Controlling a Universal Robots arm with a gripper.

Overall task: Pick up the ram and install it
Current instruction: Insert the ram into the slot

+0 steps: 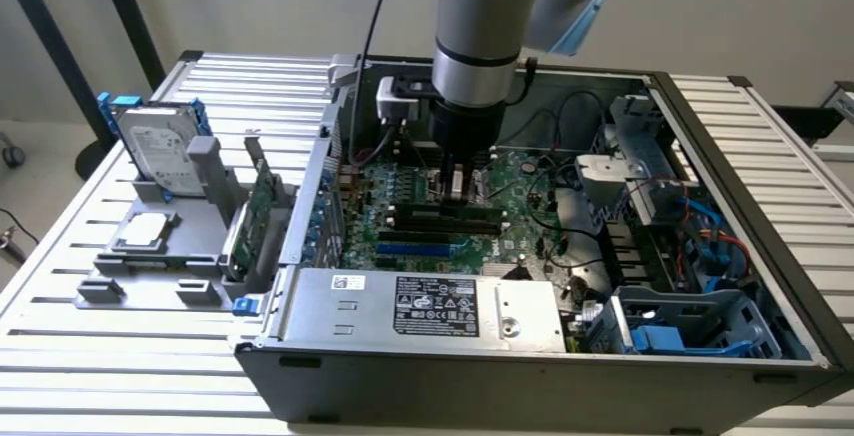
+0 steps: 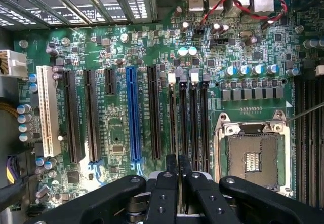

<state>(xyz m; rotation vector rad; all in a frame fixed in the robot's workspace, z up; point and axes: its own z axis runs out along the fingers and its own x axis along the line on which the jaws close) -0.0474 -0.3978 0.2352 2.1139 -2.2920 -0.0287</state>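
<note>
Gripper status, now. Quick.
Gripper: closed on the ram, held edge-on over the motherboard's memory slots.

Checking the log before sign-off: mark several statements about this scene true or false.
1. The gripper is inside the open case, over the motherboard. True.
2. The hard drive sits inside the case. False: it stands in the grey holder outside, on the exterior view's left.
3. The CPU socket is empty. True.
4. Every long slot is black. False: one slot is blue, one white.
5. The jaws are wide open. False: they are closed on the ram.
</note>
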